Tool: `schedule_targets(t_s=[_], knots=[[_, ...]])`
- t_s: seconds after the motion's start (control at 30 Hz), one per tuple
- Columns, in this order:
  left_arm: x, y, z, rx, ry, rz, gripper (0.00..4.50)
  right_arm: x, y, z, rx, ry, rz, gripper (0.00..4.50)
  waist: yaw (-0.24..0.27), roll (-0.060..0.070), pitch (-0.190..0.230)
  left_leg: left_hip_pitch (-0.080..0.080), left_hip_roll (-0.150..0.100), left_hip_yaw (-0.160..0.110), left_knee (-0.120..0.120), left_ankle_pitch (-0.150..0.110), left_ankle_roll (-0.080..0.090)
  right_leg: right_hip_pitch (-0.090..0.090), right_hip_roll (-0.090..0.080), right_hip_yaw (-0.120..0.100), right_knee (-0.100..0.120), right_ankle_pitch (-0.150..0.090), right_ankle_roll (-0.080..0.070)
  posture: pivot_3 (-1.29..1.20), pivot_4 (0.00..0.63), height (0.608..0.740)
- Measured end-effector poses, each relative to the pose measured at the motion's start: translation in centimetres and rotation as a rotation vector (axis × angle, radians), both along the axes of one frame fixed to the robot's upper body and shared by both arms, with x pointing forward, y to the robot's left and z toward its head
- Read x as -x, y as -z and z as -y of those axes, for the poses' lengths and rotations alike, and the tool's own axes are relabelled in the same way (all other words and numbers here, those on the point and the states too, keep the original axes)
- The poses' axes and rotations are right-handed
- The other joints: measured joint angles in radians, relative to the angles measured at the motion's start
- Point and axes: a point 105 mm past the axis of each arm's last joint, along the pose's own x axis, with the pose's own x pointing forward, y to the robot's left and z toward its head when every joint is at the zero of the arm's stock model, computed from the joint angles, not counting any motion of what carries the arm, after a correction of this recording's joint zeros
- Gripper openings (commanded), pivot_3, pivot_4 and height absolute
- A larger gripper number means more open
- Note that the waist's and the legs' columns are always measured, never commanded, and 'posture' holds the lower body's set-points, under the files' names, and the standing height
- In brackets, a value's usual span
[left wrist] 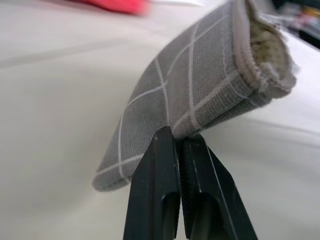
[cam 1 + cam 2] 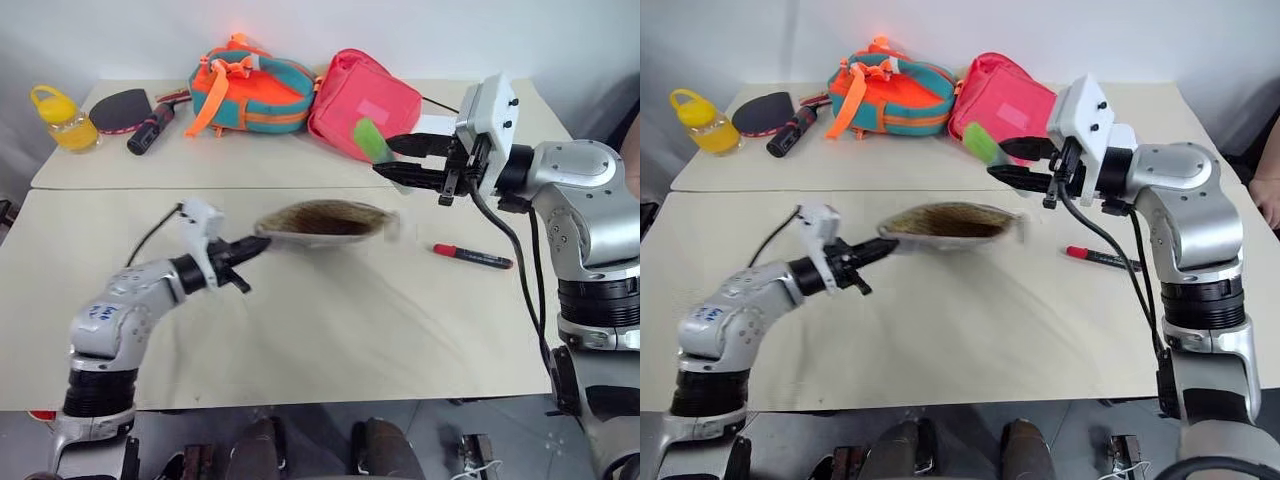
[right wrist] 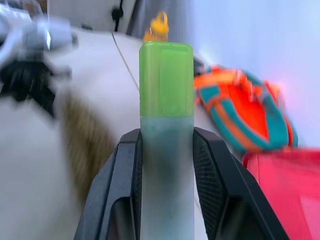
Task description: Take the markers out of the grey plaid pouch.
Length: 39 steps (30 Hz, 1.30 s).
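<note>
The grey plaid pouch (image 2: 322,222) hangs above the middle of the table, mouth up, showing a brownish inside. My left gripper (image 2: 258,243) is shut on its left edge; in the left wrist view the black fingers (image 1: 170,200) pinch the checked fabric (image 1: 190,85). My right gripper (image 2: 385,156) is raised above the pouch's right end, shut on the bright green marker (image 2: 372,139), which stands between its fingers (image 3: 212,170) with the green cap (image 3: 166,80) beyond them. The red marker (image 2: 472,256) lies on the table to the right of the pouch.
Along the back of the table lie a pink-red bag (image 2: 362,102), a teal and orange backpack (image 2: 248,93), a black paddle (image 2: 135,115) and a yellow bottle (image 2: 62,118). A seam splits the tabletop (image 2: 330,320) into front and back halves. A person's hand (image 2: 1268,195) shows at the right edge.
</note>
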Motion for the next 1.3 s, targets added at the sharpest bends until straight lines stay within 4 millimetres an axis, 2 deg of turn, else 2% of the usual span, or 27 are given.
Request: schedule_targets(t_s=[0.07,0.1,0.17,0.2,0.27,0.33,0.47,0.5,0.6,0.67,0.77,0.87,1.0,1.17,1.2,1.3], knots=[[-0.9,-1.0,-3.3,-0.1,-0.133,0.104,0.0,0.1,0.9,1.2,0.055,0.022,-0.018,1.05,0.0,0.0,0.0,0.0,0.0,0.0,-0.001,0.0,0.0,0.0,0.0,0.0,0.0,0.0,0.0,0.0,0.15,0.74],[-1.0,-1.5,-4.3,-0.14,-0.168,0.143,0.0,0.1,1.6,1.9,0.103,0.041,-0.027,1.05,0.0,0.0,0.0,0.0,0.0,0.0,-0.001,0.0,0.0,0.0,0.0,0.0,-0.001,0.0,0.0,0.0,0.15,0.74],[-0.9,-2.3,-6.0,-0.235,-0.217,0.23,0.0,0.2,4.7,3.6,0.252,0.083,-0.086,1.05,0.002,0.0,0.0,0.0,-0.001,0.001,-0.001,-0.001,0.0,0.0,-0.001,-0.001,-0.001,0.0,0.0,0.0,0.15,0.74],[-0.8,-2.4,-6.1,-0.264,-0.219,0.257,0.0,0.3,6.1,3.9,0.299,0.085,-0.116,1.05,0.002,0.0,0.0,0.0,-0.001,0.002,-0.001,-0.001,0.0,0.0,-0.001,0.0,-0.001,0.0,0.0,0.0,0.15,0.74],[-0.5,-2.0,-5.0,-0.287,-0.175,0.29,0.0,0.6,8.6,4.4,0.386,0.079,-0.154,1.05,0.002,0.0,0.0,0.0,-0.001,0.002,0.0,-0.001,0.0,0.0,-0.001,0.0,-0.001,0.0,0.0,0.0,0.15,0.74],[-0.2,-0.7,-3.4,-0.295,-0.13,0.289,0.0,0.9,10.7,4.9,0.445,0.08,-0.178,1.05,0.002,0.0,0.0,0.0,-0.001,0.003,0.001,-0.001,0.0,0.0,-0.001,0.0,0.0,0.0,0.0,0.0,0.15,0.74],[0.4,3.2,-1.1,-0.329,-0.085,0.223,0.0,1.5,15.3,6.5,0.577,0.1,-0.218,1.05,-0.001,0.0,0.0,0.0,0.0,0.003,0.002,-0.001,0.0,0.0,0.0,0.001,0.0,0.0,0.0,0.0,0.15,0.74],[0.6,4.0,-0.7,-0.344,-0.07,0.212,0.0,1.4,15.8,6.8,0.583,0.11,-0.218,1.05,-0.003,0.0,0.0,0.0,0.001,0.004,0.002,-0.001,0.0,-0.001,0.0,0.001,0.001,0.0,0.0,0.0,0.15,0.74],[0.8,5.0,-0.4,-0.386,-0.056,0.201,0.0,1.1,15.8,7.1,0.596,0.129,-0.183,1.05,-0.003,0.0,0.0,0.002,0.002,0.005,0.002,0.0,0.0,0.0,0.0,0.002,0.002,0.0,0.0,0.0,0.15,0.74],[0.9,5.2,-0.3,-0.384,-0.05,0.198,0.5,1.0,15.9,7.1,0.592,0.131,-0.182,1.05,-0.002,0.0,0.0,0.002,0.002,0.005,0.003,0.0,0.0,0.0,0.0,0.002,0.002,0.0,0.0,0.0,0.15,0.74],[1.0,5.3,0.1,-0.371,-0.027,0.196,1.27,0.8,16.0,6.8,0.554,0.135,-0.188,2.08,-0.002,0.0,0.0,0.002,0.002,0.004,0.003,0.0,0.0,0.0,0.0,0.002,0.002,0.0,0.0,0.0,0.15,0.74],[1.3,5.6,0.2,-0.364,-0.01,0.188,2.29,0.7,16.1,6.5,0.522,0.135,-0.191,3.12,-0.002,0.0,0.0,0.002,0.002,0.004,0.003,0.0,0.0,0.0,0.0,0.002,0.002,0.0,0.0,0.0,0.15,0.74],[2.0,5.9,-0.6,-0.327,-0.015,0.164,3.58,0.8,15.5,6.0,0.397,0.127,-0.228,4.47,-0.002,0.0,0.0,0.002,0.002,0.004,0.002,0.0,0.0,0.0,0.0,0.001,0.002,0.0,0.0,0.0,0.15,0.74],[4.8,4.7,-1.9,-0.149,-0.004,0.121,3.58,0.7,11.9,4.7,-0.034,0.139,-0.187,4.47,-0.002,0.0,0.0,0.002,0.002,0.002,0.002,-0.001,0.0,0.001,0.0,0.001,0.002,0.0,0.0,0.0,0.15,0.74],[5.4,4.6,-2.2,-0.119,-0.009,0.109,3.58,0.9,12.1,5.3,-0.054,0.159,-0.186,4.47,0.0,0.0,0.0,0.002,0.002,0.002,0.002,-0.001,0.0,0.001,0.0,0.001,0.001,0.0,0.0,0.0,0.15,0.74],[6.6,4.9,-4.0,-0.052,-0.076,0.065,3.58,2.1,14.5,7.1,-0.08,0.223,-0.235,4.47,0.013,-0.001,0.0,0.001,0.0,0.0,0.002,-0.002,0.001,0.003,-0.001,0.0,0.0,0.0,0.0,0.0,0.15,0.74]])
